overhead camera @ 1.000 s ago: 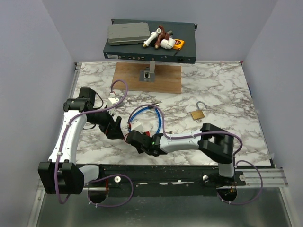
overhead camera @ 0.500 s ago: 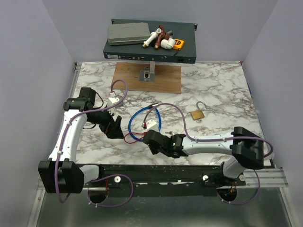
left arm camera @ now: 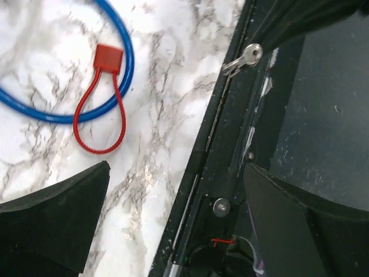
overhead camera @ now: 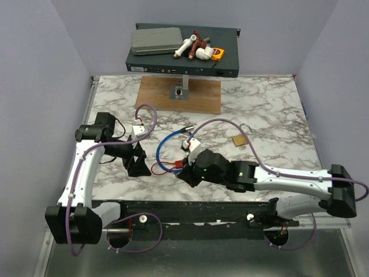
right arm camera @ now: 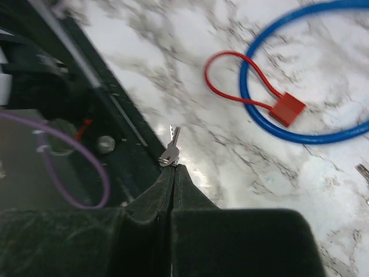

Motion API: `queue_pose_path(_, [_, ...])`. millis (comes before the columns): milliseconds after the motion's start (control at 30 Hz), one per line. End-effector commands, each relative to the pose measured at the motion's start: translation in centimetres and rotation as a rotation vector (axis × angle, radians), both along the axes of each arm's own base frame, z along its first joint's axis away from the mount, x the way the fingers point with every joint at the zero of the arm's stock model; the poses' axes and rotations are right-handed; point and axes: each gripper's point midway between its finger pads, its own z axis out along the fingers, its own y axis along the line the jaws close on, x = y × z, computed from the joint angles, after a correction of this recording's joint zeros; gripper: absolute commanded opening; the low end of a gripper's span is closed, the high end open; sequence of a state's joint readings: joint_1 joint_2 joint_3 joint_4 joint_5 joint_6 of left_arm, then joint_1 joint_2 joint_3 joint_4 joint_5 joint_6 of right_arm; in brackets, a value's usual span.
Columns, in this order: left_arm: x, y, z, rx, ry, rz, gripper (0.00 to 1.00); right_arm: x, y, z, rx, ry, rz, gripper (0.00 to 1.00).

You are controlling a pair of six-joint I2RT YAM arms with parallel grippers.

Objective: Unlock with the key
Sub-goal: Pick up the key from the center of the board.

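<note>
Marble covers the worktop (overhead camera: 271, 115) that carries everything we see. On its left half, close to the near edge, our left claw (overhead camera: 139, 164) stands spread wide, with nothing between its fingers (left arm camera: 55, 222). Just right of it a red loop strap (left arm camera: 108, 57) lies flat on the marble. Its square tag sits inside the curve of a blue cable (left arm camera: 131, 57) and its loop crosses that cable. Further right, about the middle of the near edge, our right claw (right arm camera: 173, 171) is pressed together on the key (right arm camera: 170, 151). It pinches the small silver key by the head, so the blade pokes out past the fingertips. We see the key apart from the red strap, over the line where the marble meets the dark frame. Toward the right side, well apart from the key, lies a brass padlock (overhead camera: 241, 139).
</note>
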State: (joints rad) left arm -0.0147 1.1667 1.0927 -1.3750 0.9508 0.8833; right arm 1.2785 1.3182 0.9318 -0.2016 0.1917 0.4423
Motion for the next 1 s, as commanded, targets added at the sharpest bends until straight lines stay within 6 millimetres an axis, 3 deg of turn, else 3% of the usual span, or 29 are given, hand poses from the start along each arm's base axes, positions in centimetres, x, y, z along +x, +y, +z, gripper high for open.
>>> queue_pose_path(0, [-3.2,-1.8,3.1,-0.147,-0.208,-0.168,0.98,-2.8,0.7,7.5,0.221,-0.028,0.184,0.01])
queue_pose_path(133, [-3.9,-2.8,4.6,-0.209,-0.23,-0.191,0.99,-4.5,0.4,11.5,0.33,-0.02,0.254,0.01])
queue_pose_path(367, [-5.7,-4.9,9.1,-0.462,-0.19,-0.203,0.98,-4.5,0.2,16.3,0.473,-0.068,0.248,0.01])
queue_pose_path(667, [-7.4,-6.5,12.5,-0.679,-0.099,-0.236,0.98,-4.7,1.4,19.3,0.592,-0.09,0.276,0.01])
queue_pose_path(967, [-8.9,-6.9,14.8,-0.686,-0.081,-0.297,0.96,-5.6,1.4,22.0,0.683,-0.105,0.322,0.01])
